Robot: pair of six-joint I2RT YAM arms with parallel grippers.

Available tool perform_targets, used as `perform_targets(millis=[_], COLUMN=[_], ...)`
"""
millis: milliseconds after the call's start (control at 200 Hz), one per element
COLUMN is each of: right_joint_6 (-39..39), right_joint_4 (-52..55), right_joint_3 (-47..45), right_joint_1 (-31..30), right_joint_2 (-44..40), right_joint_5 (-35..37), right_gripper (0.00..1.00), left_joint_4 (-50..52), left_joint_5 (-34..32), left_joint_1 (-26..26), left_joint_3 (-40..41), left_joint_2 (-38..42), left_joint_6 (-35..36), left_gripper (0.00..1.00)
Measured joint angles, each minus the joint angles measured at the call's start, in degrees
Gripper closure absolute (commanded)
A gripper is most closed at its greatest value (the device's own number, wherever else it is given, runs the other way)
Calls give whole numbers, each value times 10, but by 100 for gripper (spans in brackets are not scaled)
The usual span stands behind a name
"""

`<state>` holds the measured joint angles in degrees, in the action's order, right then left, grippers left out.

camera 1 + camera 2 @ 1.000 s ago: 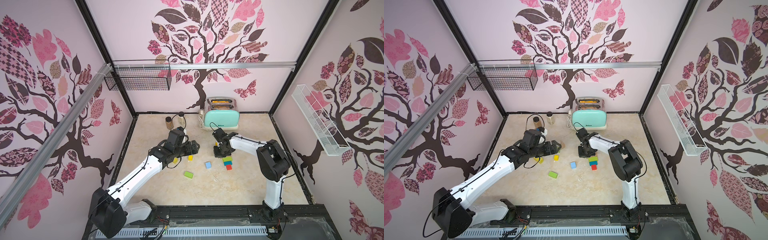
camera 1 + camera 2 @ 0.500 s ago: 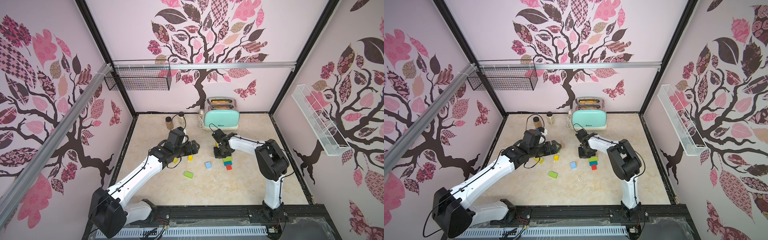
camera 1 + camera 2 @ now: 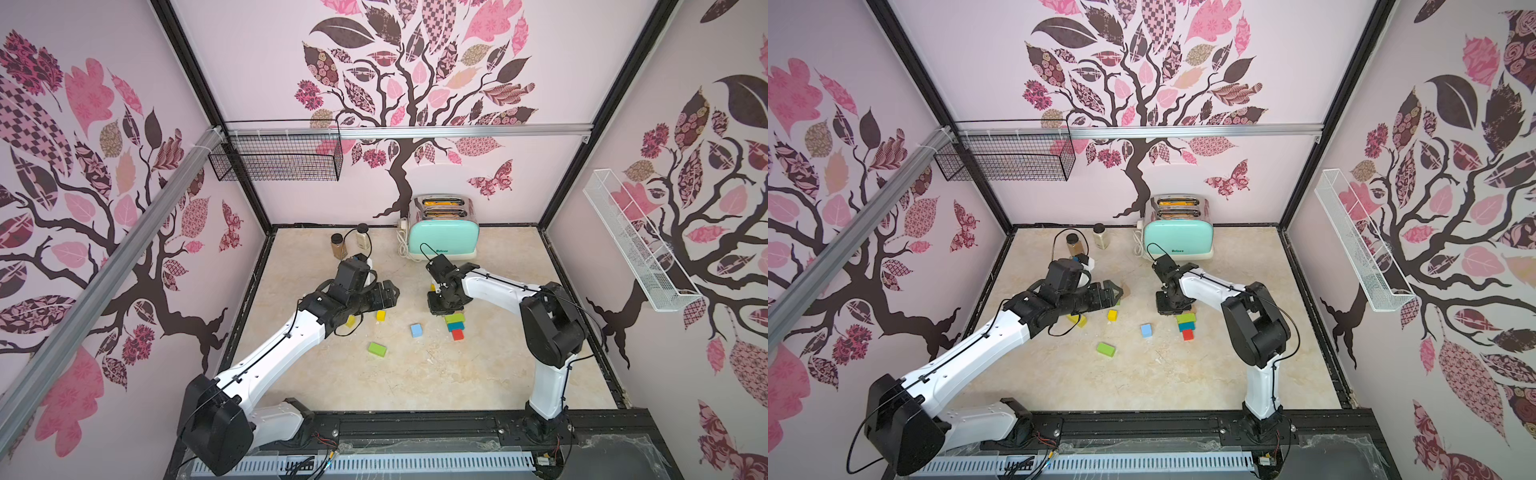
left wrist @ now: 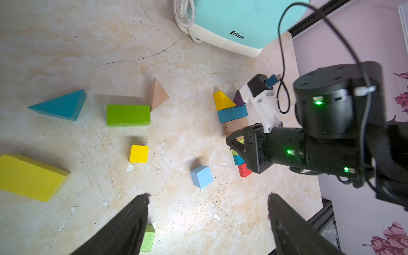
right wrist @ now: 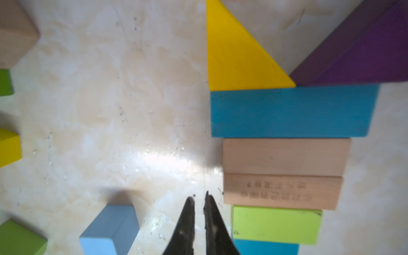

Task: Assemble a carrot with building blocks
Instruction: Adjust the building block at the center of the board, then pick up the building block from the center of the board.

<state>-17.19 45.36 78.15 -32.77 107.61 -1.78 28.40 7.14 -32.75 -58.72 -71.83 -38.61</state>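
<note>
Parted by a sliver since a second ago, the right gripper (image 5: 199,197) now shows a thin slit between its tips, with nothing in it. The arms and blocks otherwise lie as before.

The carrot lies flat on the table (image 3: 415,386) as a column of touching blocks, right of the middle. In the right wrist view a yellow wedge (image 5: 238,59) and a purple wedge (image 5: 364,55) meet on the long edge of a teal bar (image 5: 291,111). Next come a tan bar (image 5: 284,156), a printed tan bar (image 5: 280,191), a lime bar (image 5: 276,224) and a teal block (image 5: 265,247). In both top views a red cube (image 3: 457,335) ends the column.

The right gripper's tips are low over the table, just beside the printed tan bar's end and not touching it.

A light blue cube (image 4: 201,176) lies near the column, with a yellow cube (image 4: 138,153) farther off. Beyond those, a green bar (image 4: 128,114) touches a tan wedge (image 4: 157,95) at a corner. A teal wedge (image 4: 59,106) and a yellow bar (image 4: 28,176) lie apart. A green block (image 3: 377,349) sits alone nearer the front.

The left gripper (image 4: 208,196) hangs above the loose blocks with its fingers spread wide and empty.

A toaster (image 3: 442,241) stands at the back wall, with two jars (image 3: 337,246) beside it.
</note>
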Motion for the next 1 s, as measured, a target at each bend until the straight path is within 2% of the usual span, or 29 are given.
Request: perform_targets(millis=[40,145,300,380,415,455,475,670,835,1000], right_joint_6=[-3,4,12,14,14,17,11,11,9,7], right_joint_4=[12,43,77,90,96,101,102,110,111,110], right_joint_3=[11,56,115,122,121,119,116,83,68,71], right_joint_1=[0,1,13,28,36,46,50,87,91,91], right_joint_2=[-14,-43,-78,-90,-94,-97,-98,-105,-105,-100], right_joint_5=[4,23,45,47,47,46,46,30,18,0], right_gripper=[71,52,29,22,12,9,1,1,1,1], left_joint_4=[0,9,30,43,47,50,52,68,71,104], left_joint_5=[-1,-8,-16,-16,-15,-14,-14,-14,-5,-10], left_joint_1=[3,17,41,53,57,61,63,77,102,108], left_joint_3=[0,-6,-35,-55,-61,-68,-71,-74,-82,-145], left_joint_2=[0,2,2,-5,-10,-18,-23,-64,-99,-180], left_joint_6=[0,-1,-1,1,2,3,4,6,9,45], left_gripper=[2,2,2,2,2,2,2,2,2,2])
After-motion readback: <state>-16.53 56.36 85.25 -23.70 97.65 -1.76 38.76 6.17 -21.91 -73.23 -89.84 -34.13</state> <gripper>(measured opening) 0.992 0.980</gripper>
